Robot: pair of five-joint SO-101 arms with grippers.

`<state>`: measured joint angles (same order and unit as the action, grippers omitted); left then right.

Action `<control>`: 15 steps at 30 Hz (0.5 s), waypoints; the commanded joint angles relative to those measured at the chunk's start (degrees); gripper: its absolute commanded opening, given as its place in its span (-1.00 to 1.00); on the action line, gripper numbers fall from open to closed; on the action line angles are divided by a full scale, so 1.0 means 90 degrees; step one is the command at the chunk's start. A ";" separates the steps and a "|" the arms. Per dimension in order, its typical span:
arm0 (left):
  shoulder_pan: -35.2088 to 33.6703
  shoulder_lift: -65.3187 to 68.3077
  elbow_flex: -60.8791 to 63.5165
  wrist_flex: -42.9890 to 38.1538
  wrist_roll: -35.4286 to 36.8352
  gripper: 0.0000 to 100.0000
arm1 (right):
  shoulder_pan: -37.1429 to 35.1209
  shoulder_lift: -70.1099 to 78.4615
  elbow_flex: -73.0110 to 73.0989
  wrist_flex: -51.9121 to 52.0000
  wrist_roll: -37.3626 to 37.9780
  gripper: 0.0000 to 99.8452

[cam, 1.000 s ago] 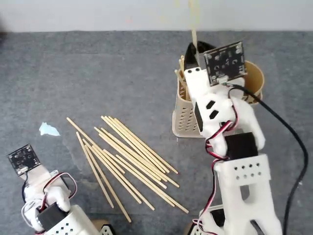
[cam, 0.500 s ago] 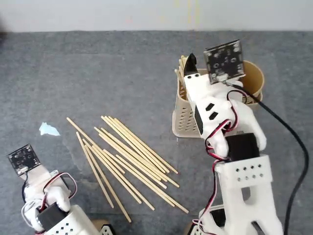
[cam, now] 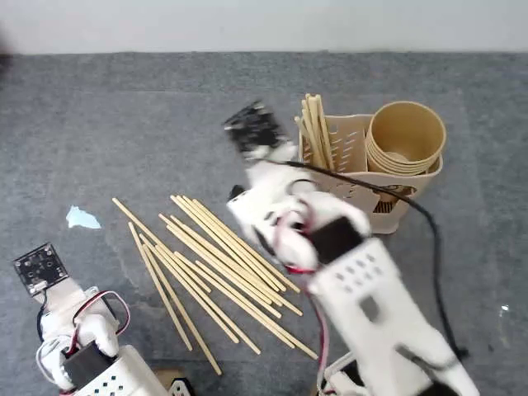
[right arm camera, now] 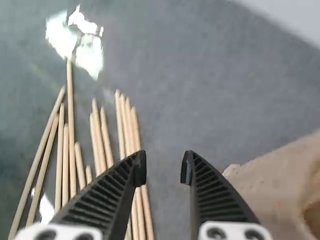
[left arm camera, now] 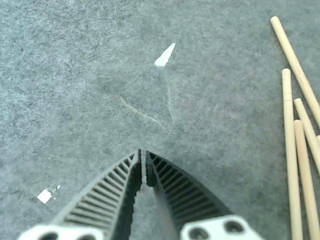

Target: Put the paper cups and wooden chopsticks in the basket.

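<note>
Sticks (cam: 210, 260), thin wood, over ten, on fuzzy worktop (cam: 124, 107); round cups (cam: 406, 140) in one holey basket (cam: 351, 144). Left claw (left arm camera: 142, 154) together, right claw (right arm camera: 162, 162) apart.

A lab bench: grey felt mat (cam: 124, 107) against a plain wall (cam: 165, 25).

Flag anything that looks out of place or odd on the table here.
A torn scrap of pale paper lies on the grey mat left of the loose chopsticks; it belongs to no task item. A smaller white fleck lies beside the left gripper. The basket stands upright, nothing spilled.
</note>
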<state>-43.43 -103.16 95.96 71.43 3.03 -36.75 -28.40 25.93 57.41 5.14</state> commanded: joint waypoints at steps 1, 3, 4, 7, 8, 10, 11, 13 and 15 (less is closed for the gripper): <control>0.0029 -0.0068 -0.0024 -0.0127 -0.0068 -0.97 | -0.0171 0.1177 -0.0205 -0.0005 -0.0068 -0.73; 0.0029 -0.0068 -0.0024 -0.0127 -0.0068 -0.97 | -0.0181 0.1939 -0.0459 -0.0005 -0.0068 -0.73; 0.0029 -0.0068 -0.0024 -0.0127 -0.0068 -0.97 | -0.0181 0.2281 -0.0645 0.0024 -0.0068 -0.73; 0.0029 -0.0068 -0.0024 -0.0127 -0.0068 -0.97 | -0.0190 0.3277 -0.1221 0.0063 -0.0068 -0.73; 0.0029 -0.0068 -0.0024 -0.0127 -0.0068 -0.97 | -0.0200 0.3570 -0.1397 0.0063 -0.0049 -0.73; 0.0029 -0.0068 -0.0024 -0.0127 -0.0068 -0.97 | -0.0220 0.4078 -0.1748 0.0073 -0.0039 -0.73; 0.0029 -0.0068 -0.0024 -0.0127 -0.0068 -0.97 | -0.0220 0.4303 -0.1915 0.0122 -0.0039 -0.73; 0.0029 -0.0068 -0.0024 -0.0127 -0.0068 -0.97 | -0.0230 0.4713 -0.2335 0.0357 -0.0029 -0.71; 0.0029 -0.0068 -0.0024 -0.0127 -0.0068 -0.97 | -0.0230 0.5055 -0.2784 0.0767 -0.0059 -0.62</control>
<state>-43.43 -103.16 95.96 71.43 3.03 -38.24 15.03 8.35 60.31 5.14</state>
